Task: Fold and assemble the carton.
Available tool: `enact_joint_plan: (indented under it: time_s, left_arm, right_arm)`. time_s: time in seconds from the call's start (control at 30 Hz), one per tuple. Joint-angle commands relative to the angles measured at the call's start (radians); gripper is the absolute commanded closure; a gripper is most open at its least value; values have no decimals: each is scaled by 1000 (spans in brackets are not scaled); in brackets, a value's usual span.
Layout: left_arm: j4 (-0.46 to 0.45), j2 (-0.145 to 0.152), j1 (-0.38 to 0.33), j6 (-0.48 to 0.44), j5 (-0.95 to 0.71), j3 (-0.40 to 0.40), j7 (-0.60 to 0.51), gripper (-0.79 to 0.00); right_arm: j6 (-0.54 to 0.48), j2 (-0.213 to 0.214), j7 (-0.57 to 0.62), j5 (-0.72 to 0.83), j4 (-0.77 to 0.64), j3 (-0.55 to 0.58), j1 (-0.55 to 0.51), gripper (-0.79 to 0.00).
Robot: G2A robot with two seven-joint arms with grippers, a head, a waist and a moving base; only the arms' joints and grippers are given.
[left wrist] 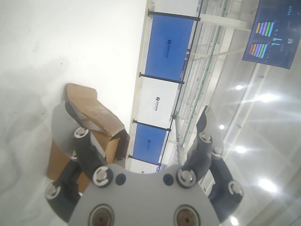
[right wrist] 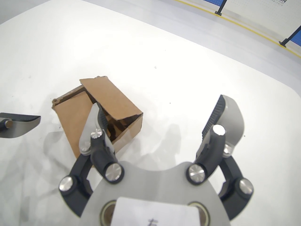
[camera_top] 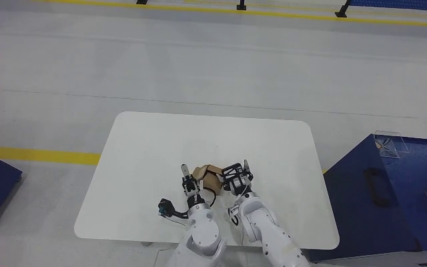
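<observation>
Cardboard is only halfway to a box. The brown carton lies on its side on the white worktop, somewhat nearer the robot's edge than the far one. One broad panel is raised like a sloping roof, a flat flap is spread out beside it, and one end gapes so that loose inner flaps show in the dark of the opening. At that open end sits the right pincer, spread wide and holding nothing. One of its fingers lies across the mouth of the carton, at or just inside the rim, though I cannot tell whether it touches the card. Its other finger stands well clear of the carton over bare worktop. That placing looks meant to tuck or press an end flap, so I judge the folding of this end to be the step in hand. On the carton's opposite side is the left pincer, also wide open and empty, with one finger close against the cardboard wall. It appears set to brace the carton so it won't slide when the other side pushes. With nothing gripped and the walls loose, a one-sided shove could skid the carton or knock it out of square.
</observation>
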Motion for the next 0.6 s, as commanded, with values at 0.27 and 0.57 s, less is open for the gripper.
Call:
enact_joint_plan:
  time_s: [0.27,0.57]
  left_arm:
    - [67,-24,-54,47,-35,8,-5,-785]
    - [71,-28,-52,86,-88,21,-37,-785]
  right_arm:
    - [-8,9,34,-35,17,55,16,-785]
    - [-66,20,46,-36,-23,103,-8,-785]
